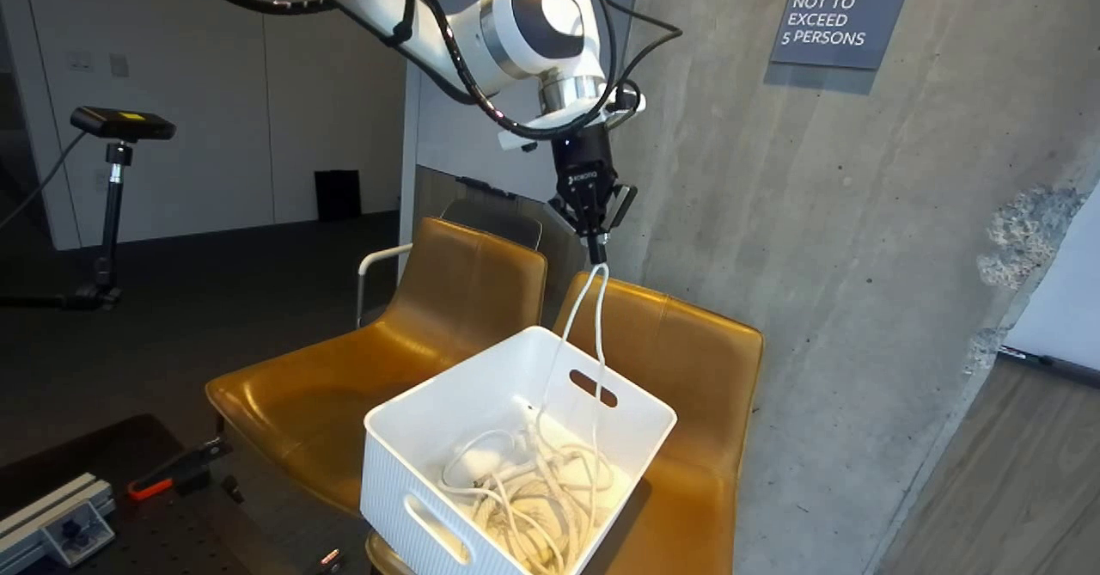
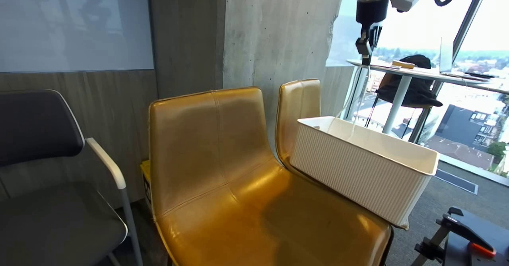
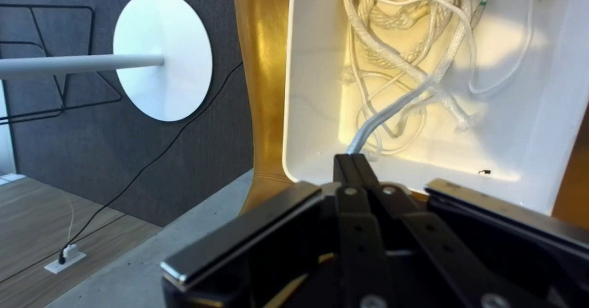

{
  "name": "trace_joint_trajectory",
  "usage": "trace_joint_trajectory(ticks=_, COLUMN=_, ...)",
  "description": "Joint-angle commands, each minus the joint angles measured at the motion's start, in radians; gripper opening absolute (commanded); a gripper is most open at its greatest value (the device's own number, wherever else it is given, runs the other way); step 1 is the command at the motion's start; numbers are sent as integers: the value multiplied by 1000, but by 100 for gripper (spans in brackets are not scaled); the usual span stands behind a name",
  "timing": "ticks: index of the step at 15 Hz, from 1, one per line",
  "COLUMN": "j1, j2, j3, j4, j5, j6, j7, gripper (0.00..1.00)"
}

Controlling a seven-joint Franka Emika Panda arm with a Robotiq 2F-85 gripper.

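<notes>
Rope (image 3: pixel 391 108), white and slim, dangles from the pincer (image 1: pixel 598 253), whose black fingers (image 3: pixel 344 167) press together on it; two strands drop from that pinch into an open, ribbed white plastic bin (image 2: pixel 350 174). From where I stand, the pincer points down, well above the bin and toward one of its ends. Inside, more slim white cord (image 3: pixel 529 29) lies loosely tangled with thicker braided rope (image 3: pixel 382 48); which strands belong to the held length I cannot tell. Apart from the tangle, on the bin's floor, sits a dark scrap (image 3: pixel 484 172), too small to make out. Under the bin is a tan leather chair (image 1: pixel 687 334), its seat bearing the load; a matching chair (image 2: pixel 206 138) stands just beside it, and past that one comes a dark chair (image 2: pixel 35 127) with a pale armrest (image 2: pixel 107 162). Behind rises a bare concrete wall (image 1: pixel 730 214), where a grey sign (image 1: pixel 842 8) reads "Maximum occupancy not to exceed 5 persons". Farthest away, a white tabletop (image 2: pixel 429 74) stands before tall windows (image 2: pixel 409 23) that look out over rooftops (image 2: pixel 457 154).
</notes>
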Motion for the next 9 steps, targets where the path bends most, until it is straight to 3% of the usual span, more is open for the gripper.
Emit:
trace_joint_trajectory(ticks=1, j1=-28, j2=-76, j3=13, j4=-217, j5=3, j6=78, j7=24, gripper=0)
trace_joint_trajectory(ticks=2, j1=-34, j2=-80, j3=13, j4=-258, j5=6, j6=91, j7=26, gripper=0)
trace_joint_trajectory(ticks=3, j1=-38, j2=-82, j3=15, j4=-297, j5=11, j6=108, j7=30, gripper=26)
trace_joint_trajectory(ticks=5, j1=-37, j2=-86, j3=23, j4=-379, j5=18, j6=144, j7=46, gripper=33)
trace_joint_trajectory(ticks=9, j1=-28, j2=-69, j3=39, j4=-485, j5=17, j6=236, j7=62, gripper=63)
